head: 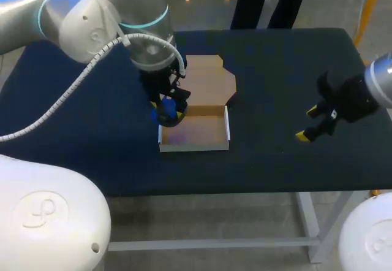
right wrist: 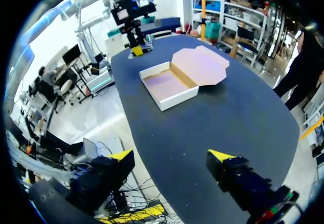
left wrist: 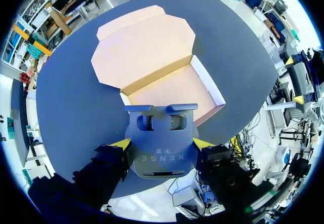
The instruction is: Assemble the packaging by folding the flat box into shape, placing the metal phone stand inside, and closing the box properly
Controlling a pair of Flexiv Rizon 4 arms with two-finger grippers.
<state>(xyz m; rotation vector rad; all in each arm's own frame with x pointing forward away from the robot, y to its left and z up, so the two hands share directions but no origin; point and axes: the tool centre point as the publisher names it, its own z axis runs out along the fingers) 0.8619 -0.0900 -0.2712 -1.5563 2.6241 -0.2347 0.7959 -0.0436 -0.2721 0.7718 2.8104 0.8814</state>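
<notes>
1. The right gripper point(head: 307, 122) hangs over the table point(head: 275, 167) well to the right of the box point(head: 195, 131), about level with its tray. Its fingers are spread wide, with nothing between them.
2. The box is already folded into shape. It is a shallow tray with four walls standing, its floor bare.
3. The left gripper point(left wrist: 162, 144) hovers at the box's left rear corner, its fingers point(left wrist: 121, 143) clamped on the two side edges of the phone stand point(left wrist: 161, 127). The stand is a dark metal plate, and its far end, with a bent lip and two cut-outs, points into that corner of the tray. I cannot tell whether the lip touches the cardboard.
4. Beyond the tray, the lid point(head: 208, 81) lies flat on the table. It is hinged to the box's far wall, fully open, and its tuck flaps are unfolded.
5. As I judge it, folding is finished and the step in hand is placing the stand, which is carried to the box but not yet laid in it.
6. The next move calls for bringing the stand further over the middle of the box, lowering and tilting it until it lies flat on the floor inside the walls, and then letting go. The corner wall is the risk, since the lip could snag it and drag the light box. After that the lid has to swing over and tuck in, probably with the right gripper steadying the box
</notes>
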